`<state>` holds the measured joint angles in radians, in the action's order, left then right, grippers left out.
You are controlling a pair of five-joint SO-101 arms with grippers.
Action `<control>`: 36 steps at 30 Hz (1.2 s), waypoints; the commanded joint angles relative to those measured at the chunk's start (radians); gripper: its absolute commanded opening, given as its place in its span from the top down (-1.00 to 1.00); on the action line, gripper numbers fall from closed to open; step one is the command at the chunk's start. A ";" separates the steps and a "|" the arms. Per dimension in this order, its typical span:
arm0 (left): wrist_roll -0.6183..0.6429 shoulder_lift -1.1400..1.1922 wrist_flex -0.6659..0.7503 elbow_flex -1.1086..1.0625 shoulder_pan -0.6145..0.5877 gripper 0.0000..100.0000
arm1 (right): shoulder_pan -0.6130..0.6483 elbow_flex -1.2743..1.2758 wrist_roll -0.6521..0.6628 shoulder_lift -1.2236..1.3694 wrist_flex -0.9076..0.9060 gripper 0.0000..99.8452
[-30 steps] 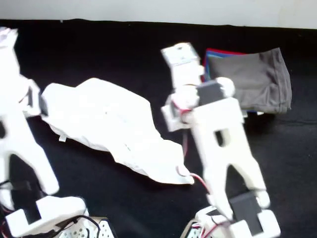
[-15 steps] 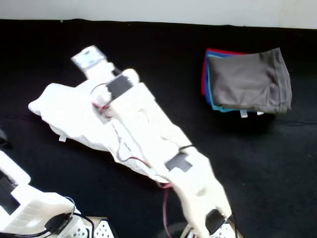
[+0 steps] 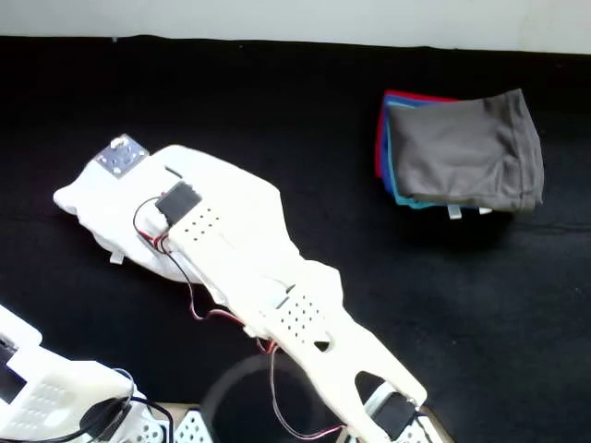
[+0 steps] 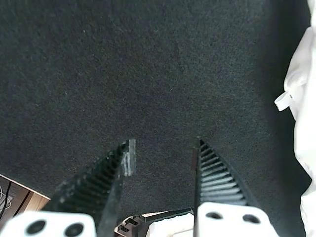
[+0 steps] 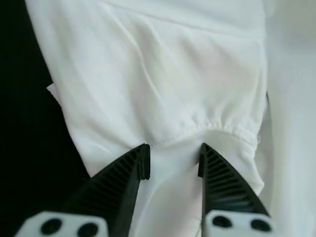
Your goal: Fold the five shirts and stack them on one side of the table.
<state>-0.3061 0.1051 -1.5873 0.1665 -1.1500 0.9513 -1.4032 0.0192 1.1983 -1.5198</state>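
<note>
I am holding my right fingers (image 5: 128,170) open over the hem of the white shirt (image 3: 245,198) on the worktop (image 3: 277,92), ready to pinch and fold it, while my left fingers (image 4: 111,168) are hanging open nearby.

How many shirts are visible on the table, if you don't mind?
5. One white shirt lies crumpled at the left under an arm; four are stacked at the right: grey shirt on top, teal, blue and red edges beneath. More may hide.
</note>
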 commanded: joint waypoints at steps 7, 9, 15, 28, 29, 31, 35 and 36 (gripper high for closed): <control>-0.006 0.036 0.011 0.004 0.007 0.61 | -0.116 -0.285 -0.006 -0.008 -0.165 0.99; -0.006 0.056 0.011 0.008 0.024 0.61 | -0.148 -0.377 -0.006 -0.012 -0.223 0.99; -0.006 0.070 0.011 0.008 0.105 0.61 | -0.259 -0.343 -0.005 -0.196 -0.246 0.99; -0.005 0.073 0.008 0.010 0.343 0.60 | -0.475 0.532 0.120 -0.929 -0.246 0.99; -0.005 0.074 0.009 0.008 0.367 0.60 | -0.484 0.641 0.140 -0.983 -0.246 0.99; -0.005 0.074 0.011 0.008 0.417 0.60 | -0.498 0.848 0.163 -1.082 -0.246 0.99; -0.005 0.076 0.011 0.002 0.504 0.60 | -0.565 1.205 0.230 -1.277 -0.240 0.99; -0.005 0.077 0.011 0.002 0.518 0.60 | -0.595 1.276 0.255 -1.320 -0.240 0.99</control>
<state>-0.3061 0.1849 -1.5873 0.1665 -0.6851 0.4281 -0.3644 0.2171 0.0414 -1.7545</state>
